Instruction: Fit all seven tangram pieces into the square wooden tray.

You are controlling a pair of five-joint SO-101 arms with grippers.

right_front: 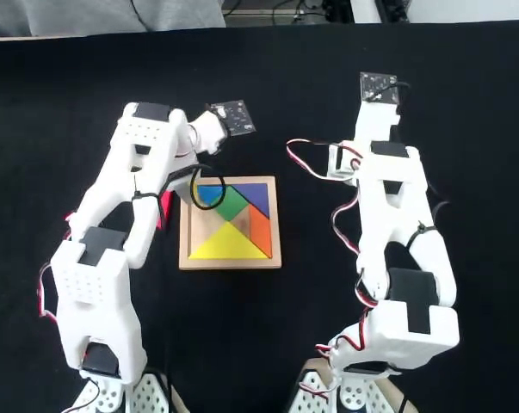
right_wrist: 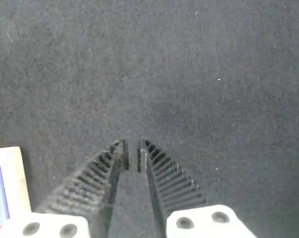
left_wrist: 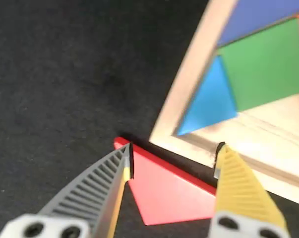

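Left tool (left_wrist: 174, 153) sat open astride the red triangle (left_wrist: 175, 198), just outside the wooden tray (left_wrist: 189, 89) corner. Right tool (right_wrist: 132, 153) nearly closed, empty, over bench (right_wrist: 199, 74).

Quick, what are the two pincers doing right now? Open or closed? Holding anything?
Left pincer: open, one finger on each side of the red triangle.
Right pincer: closed, holding nothing, above the black cloth.

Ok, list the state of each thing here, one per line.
Wooden tray, partly filled, bare wood along one side.
Red triangle, flat on the black cloth, outside the tray, beside its rim.
Left gripper, open, fingers either side of the red triangle.
Right gripper, shut, empty, over the cloth.
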